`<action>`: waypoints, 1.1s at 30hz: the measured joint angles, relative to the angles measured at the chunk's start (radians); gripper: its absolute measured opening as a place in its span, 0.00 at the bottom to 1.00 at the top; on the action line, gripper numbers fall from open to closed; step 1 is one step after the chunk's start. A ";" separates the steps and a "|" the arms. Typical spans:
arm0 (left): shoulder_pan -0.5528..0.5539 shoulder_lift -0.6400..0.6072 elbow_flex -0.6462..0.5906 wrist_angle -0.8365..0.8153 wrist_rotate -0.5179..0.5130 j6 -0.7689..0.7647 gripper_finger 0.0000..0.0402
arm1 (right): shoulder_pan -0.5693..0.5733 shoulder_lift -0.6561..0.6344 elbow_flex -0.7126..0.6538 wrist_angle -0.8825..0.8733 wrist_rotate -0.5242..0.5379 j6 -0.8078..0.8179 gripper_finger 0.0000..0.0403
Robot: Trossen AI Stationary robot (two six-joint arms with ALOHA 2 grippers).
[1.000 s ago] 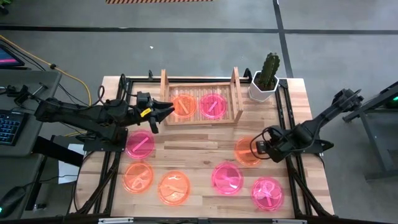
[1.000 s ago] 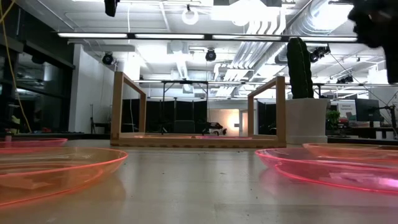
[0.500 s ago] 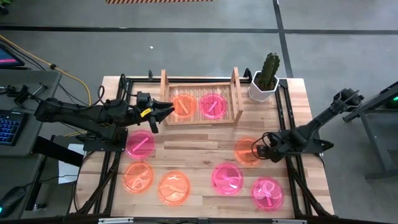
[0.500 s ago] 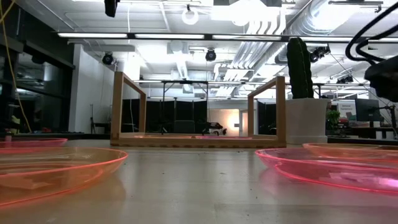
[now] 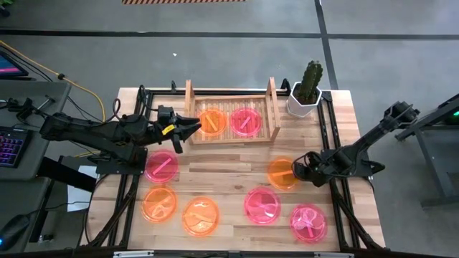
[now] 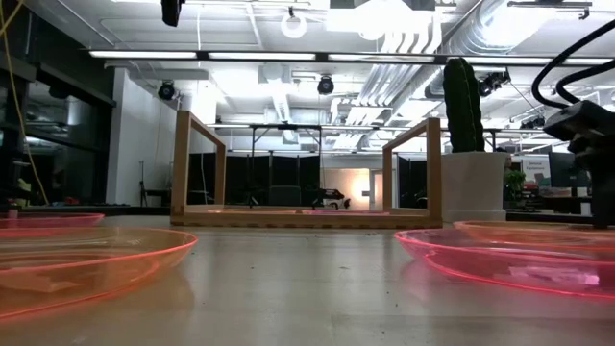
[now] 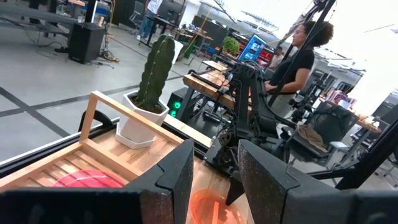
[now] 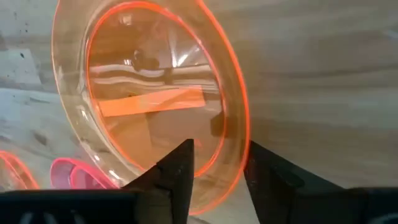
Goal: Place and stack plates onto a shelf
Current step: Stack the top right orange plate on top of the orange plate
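Observation:
The wooden shelf point(image 5: 231, 120) at the table's far side holds an orange plate point(image 5: 212, 120) and a pink plate point(image 5: 244, 122) side by side on its slats. Several more plates lie flat on the table. My right gripper point(image 5: 295, 170) is low over the table and open at the right rim of an orange plate point(image 5: 280, 174). One finger is over the plate's inside and one outside the rim. My left gripper point(image 5: 193, 127) hovers open and holds nothing, by the shelf's left board. My right gripper's fingers point(image 8: 177, 167) stand on either side of the orange plate's right rim point(image 8: 239, 146), coming slanting down from the table's right. The plate lies flat on the table. Whether either finger touches the rim, I cannot tell.
A white pot with a cactus point(image 5: 307, 92) stands right of the shelf. Pink plates point(image 5: 262, 205) point(image 5: 308, 221) lie near the right arm. A pink plate point(image 5: 162, 166) and two orange plates point(image 5: 158, 203) point(image 5: 200, 216) lie at the near left. A person point(image 7: 298, 56) sits beyond the table.
My right gripper has come down toward the table and a little toward the orange plate, and its fingers have opened around that plate's right rim. The plate stays flat on the table.

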 joint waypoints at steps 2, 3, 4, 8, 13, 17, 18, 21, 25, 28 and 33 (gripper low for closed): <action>0.000 0.000 0.000 0.000 -0.001 0.000 0.29 | 0.000 0.010 0.000 -0.007 0.003 0.001 0.26; 0.000 0.000 0.000 -0.001 -0.001 0.000 0.29 | 0.000 0.017 0.001 -0.010 0.001 0.005 0.22; 0.000 0.000 0.000 -0.001 -0.001 0.001 0.29 | 0.000 0.026 0.002 -0.011 -0.001 0.007 0.17; 0.000 0.000 0.000 -0.001 -0.001 0.008 0.29 | 0.000 0.044 0.000 0.006 0.011 -0.001 0.03; 0.000 0.000 0.000 0.001 -0.001 0.008 0.29 | -0.001 0.017 0.024 0.016 0.057 -0.037 0.01; 0.000 -0.019 0.002 0.016 -0.003 0.009 0.29 | -0.001 -0.021 0.100 0.019 0.124 -0.116 0.00; 0.000 -0.025 0.003 0.017 -0.003 0.010 0.29 | -0.001 -0.027 0.124 0.016 0.140 -0.145 0.00; 0.001 -0.045 0.002 0.019 -0.010 0.036 0.29 | -0.001 -0.032 0.201 0.019 0.181 -0.225 0.00; 0.004 -0.070 0.002 0.019 -0.035 0.057 0.29 | -0.026 -0.011 0.294 0.020 0.212 -0.319 0.00; 0.014 -0.087 0.002 0.017 -0.037 0.060 0.29 | -0.077 0.026 0.369 0.050 0.239 -0.408 0.00; 0.030 -0.107 0.002 0.024 -0.038 0.060 0.29 | -0.217 0.127 0.513 0.123 0.227 -0.622 0.00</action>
